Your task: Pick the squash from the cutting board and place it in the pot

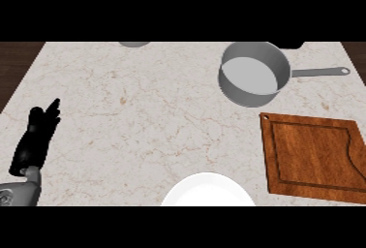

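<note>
Nowhere on the cutting board does a squash show; its whereabouts cannot be told. Grey pot sits beyond the board. Left hand rests at counter's left, fingers straight, holding nothing.

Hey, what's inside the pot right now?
The pot shows only its bare grey bottom; no squash is seen in it. The near wall hides a strip of the floor, so that bit can't be checked.

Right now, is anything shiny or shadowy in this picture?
In the head view, the light is soft and even: no glare on the pot; its inside wall is shaded darker; the cutting board casts hardly any shadow; the white plate looks brightest.
</note>
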